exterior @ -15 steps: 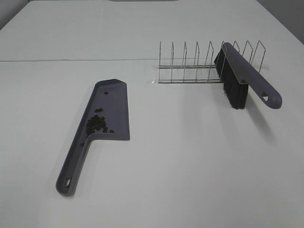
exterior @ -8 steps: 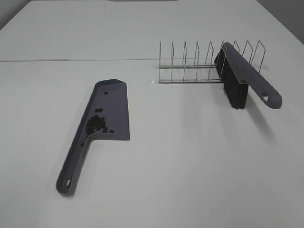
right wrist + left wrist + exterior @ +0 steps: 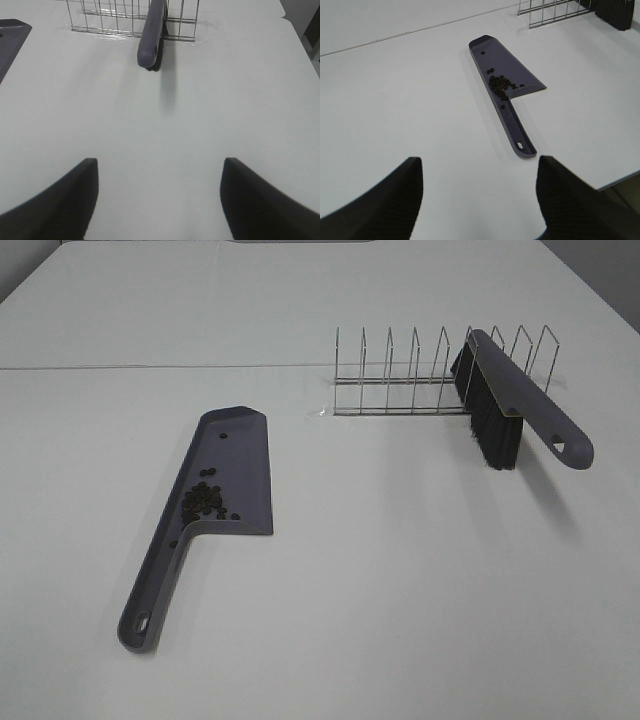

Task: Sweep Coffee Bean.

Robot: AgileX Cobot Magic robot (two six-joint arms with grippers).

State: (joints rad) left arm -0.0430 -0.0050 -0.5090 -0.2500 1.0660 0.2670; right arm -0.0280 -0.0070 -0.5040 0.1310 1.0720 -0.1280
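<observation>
Several tiny dark coffee beans [image 3: 204, 501] [image 3: 499, 83] lie in a cluster inside the grey dustpan [image 3: 238, 455] [image 3: 510, 64], near where its pan meets the handle; one bean sits alone toward the pan's mouth. The dustpan lies flat on the white table [image 3: 400, 580]. A grey brush [image 3: 520, 400] [image 3: 151, 36] with black bristles rests in the wire rack [image 3: 420, 375] [image 3: 110, 17]. My left gripper [image 3: 480, 200] is open, well back from the dustpan's handle end. My right gripper [image 3: 157, 200] is open and empty, short of the brush handle. Neither arm shows in the high view.
The table's edge [image 3: 620, 180] shows close behind the dustpan handle in the left wrist view. A seam [image 3: 150, 367] runs across the table at the back.
</observation>
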